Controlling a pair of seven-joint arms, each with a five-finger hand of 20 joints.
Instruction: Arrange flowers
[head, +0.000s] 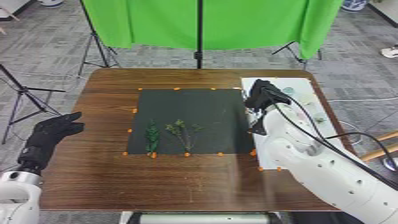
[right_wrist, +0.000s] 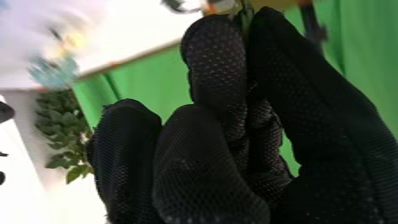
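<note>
Between the thumb and a finger of the right hand (head: 263, 95), the right wrist view shows a thin green stem (right_wrist: 244, 11), pinched near the tips; what it bears at its far end I cannot tell. In the head view that hand is over the inner side of the white sheet (head: 282, 159), on the robot's right of the table (head: 93, 175). The wrist view also gives a pale blue bloom (right_wrist: 53, 72), a blurred yellow bloom (right_wrist: 76, 40) near it, and a bunch of broad green leaves (right_wrist: 60, 130).

The head view takes in the dark mat (head: 182, 107) beside the sheet. On its part nearer the robot lie a dense dark-green sprig (head: 152, 137) and, to the right of that, a branching yellow-green sprig (head: 185, 134), side by side, their stems toward the robot. Orange markers (head: 135, 110) dot the mat's edges. Left of the mat, well apart from it, the left hand (head: 53, 131) is empty, its fingers loosely extended. Beyond the table hangs a green cloth (head: 160, 25).
</note>
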